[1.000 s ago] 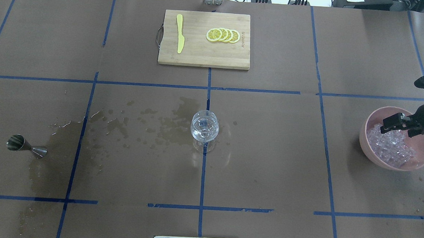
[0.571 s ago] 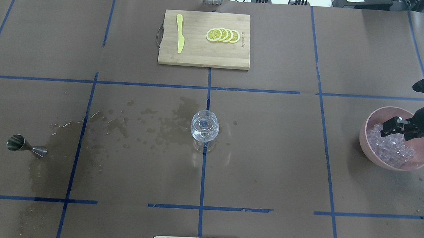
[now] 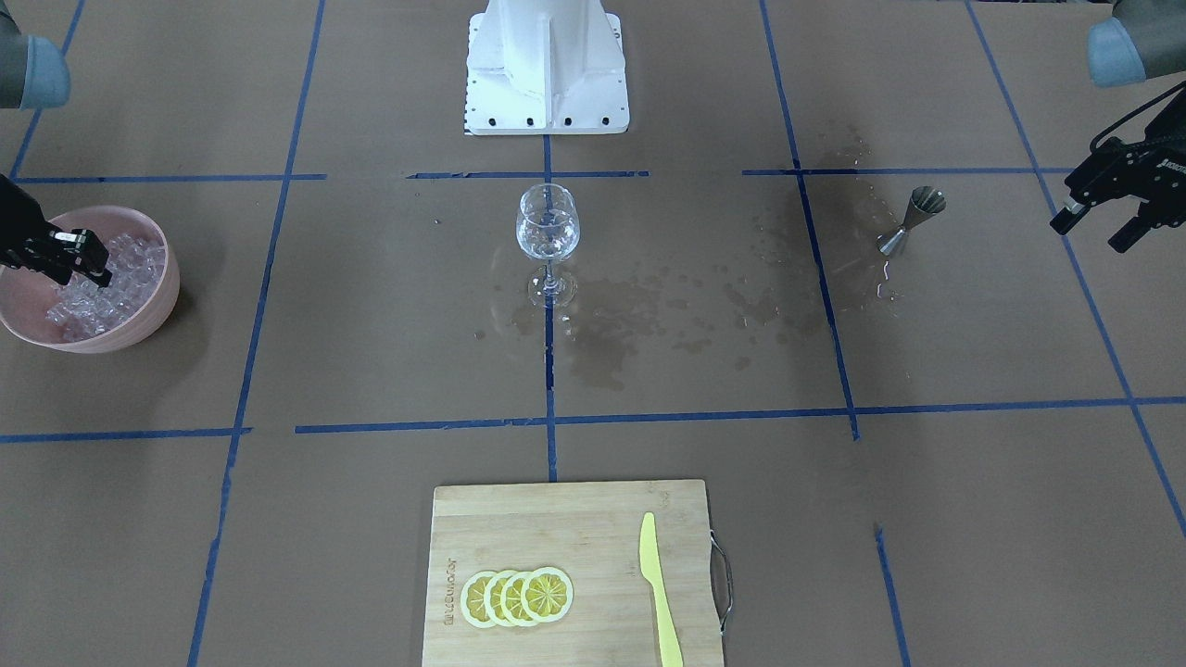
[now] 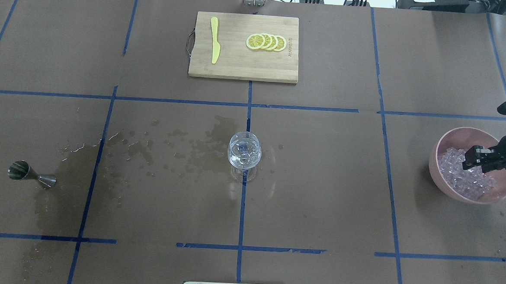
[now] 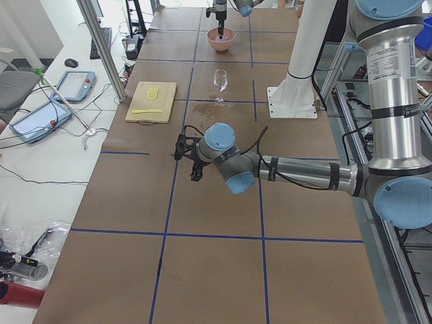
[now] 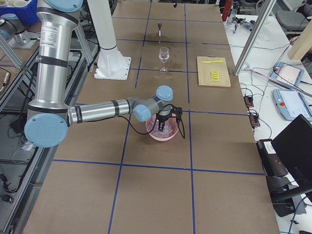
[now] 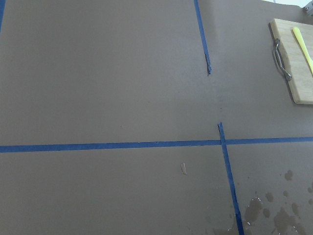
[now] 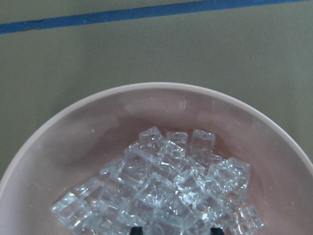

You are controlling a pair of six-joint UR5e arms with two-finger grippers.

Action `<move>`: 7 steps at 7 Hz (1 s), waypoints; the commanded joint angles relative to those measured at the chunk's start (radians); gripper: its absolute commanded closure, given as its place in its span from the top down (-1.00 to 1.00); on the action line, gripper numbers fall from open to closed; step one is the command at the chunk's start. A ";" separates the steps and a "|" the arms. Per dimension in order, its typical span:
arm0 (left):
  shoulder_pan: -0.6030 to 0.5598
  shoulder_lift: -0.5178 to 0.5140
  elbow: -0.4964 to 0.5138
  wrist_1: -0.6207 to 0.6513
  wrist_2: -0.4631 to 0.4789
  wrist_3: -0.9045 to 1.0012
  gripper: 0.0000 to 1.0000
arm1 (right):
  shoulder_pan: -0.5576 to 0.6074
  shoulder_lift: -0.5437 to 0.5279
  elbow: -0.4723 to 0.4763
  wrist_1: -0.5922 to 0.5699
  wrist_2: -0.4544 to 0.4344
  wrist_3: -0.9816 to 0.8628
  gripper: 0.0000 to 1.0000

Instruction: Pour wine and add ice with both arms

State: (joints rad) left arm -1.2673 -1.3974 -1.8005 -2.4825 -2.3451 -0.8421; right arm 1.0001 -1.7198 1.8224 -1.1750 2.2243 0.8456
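Observation:
A pink bowl at the table's right holds a heap of clear ice cubes. My right gripper is inside the bowl, closing, its tips down among the cubes. In the right wrist view the ice lies heaped in the bowl and two fingertips stand apart at the bottom edge. A stemmed glass with a little clear wine stands at the table's centre. My left gripper is open and empty, hovering beyond a steel jigger, which also shows in the overhead view.
A wooden cutting board at the far middle carries lemon slices and a yellow knife. Wet spill patches spread between the jigger and the glass. The white pedestal stands at the robot's side.
My right gripper has stayed over the bowl. The glass, jigger and board have not moved.

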 commanded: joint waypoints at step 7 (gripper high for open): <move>-0.001 0.000 -0.002 -0.003 0.000 0.001 1.00 | 0.164 0.205 0.148 -0.152 0.192 0.042 -1.00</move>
State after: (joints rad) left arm -1.2686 -1.3975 -1.8022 -2.4845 -2.3454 -0.8406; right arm 1.1449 -1.6234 1.9363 -1.2321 2.3942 0.8585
